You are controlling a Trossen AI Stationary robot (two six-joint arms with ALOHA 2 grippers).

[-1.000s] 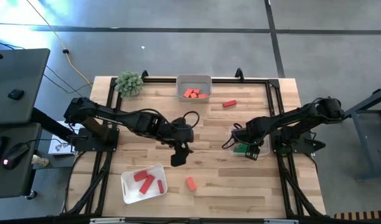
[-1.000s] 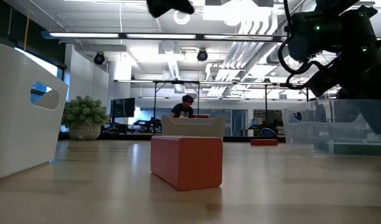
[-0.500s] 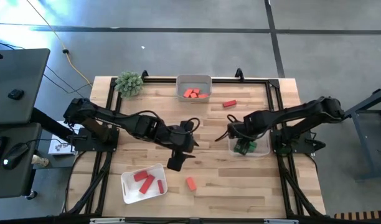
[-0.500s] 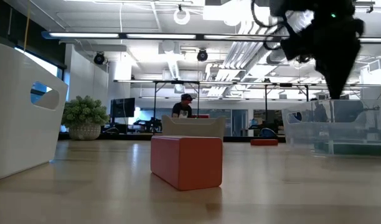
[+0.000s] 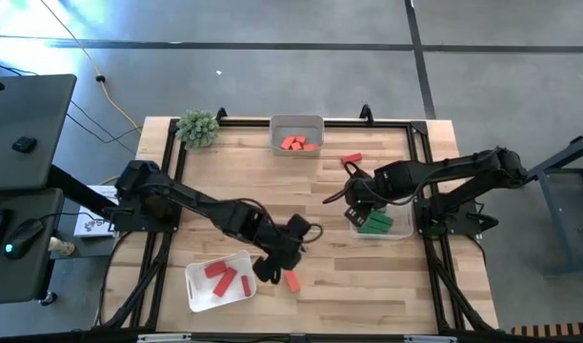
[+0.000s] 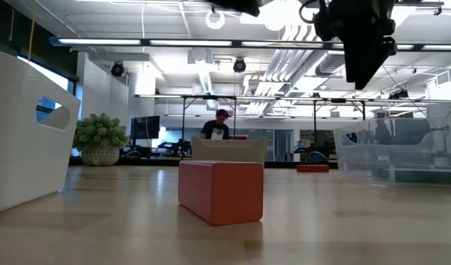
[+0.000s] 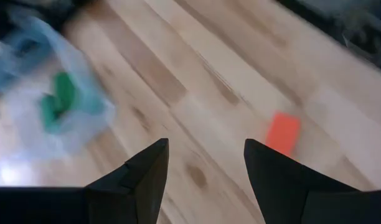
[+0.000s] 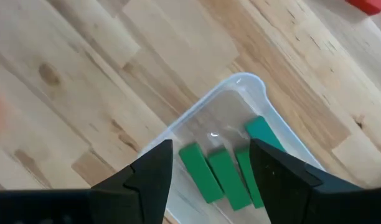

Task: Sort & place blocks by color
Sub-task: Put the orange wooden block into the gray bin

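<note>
L gripper (image 5: 275, 267) sits low-centre in the high view, just left of a lone orange-coral block (image 5: 291, 280) on the worktop (image 5: 320, 276); fingers apart, nothing btwn them. In the L wrist view both dark fingers (image 7: 141, 180) show spread, w/ that same orange-coral block (image 7: 282, 133) lying flat on the wood ahead, not touched. Low view has this block (image 6: 220, 191) big in the centre foreground, resting on the wood.

R gripper (image 5: 353, 195) is right of centre in the high view, hanging at the left edge of the clear tray (image 5: 394, 229); fingers apart, empty. R wrist view looks down past its fingers (image 8: 154, 171) into the clear tray (image 8: 253, 84), where 4 green blocks (image 8: 223, 173) lie, 3 of them side by side. Same greens show in the high view (image 5: 375, 224) and blurred in the L wrist view (image 7: 58, 99).

Outward: white tray (image 5: 198, 291) at lower left of the high view, just left of the L gripper, holds 3 red blocks (image 5: 223, 275). Small tray (image 5: 297, 123) at top centre holds orange-coral blocks (image 5: 293, 143). One red block (image 5: 351, 159) lies loose on the worktop to the upper right of centre, near the R arm; in the R wrist view it peeks in at the upper right corner (image 8: 370, 5). Spiky green plant ball (image 5: 198, 128) at the worktop's upper left. Low view: a person (image 6: 217, 126) in the room far behind, mid-frame.
</note>
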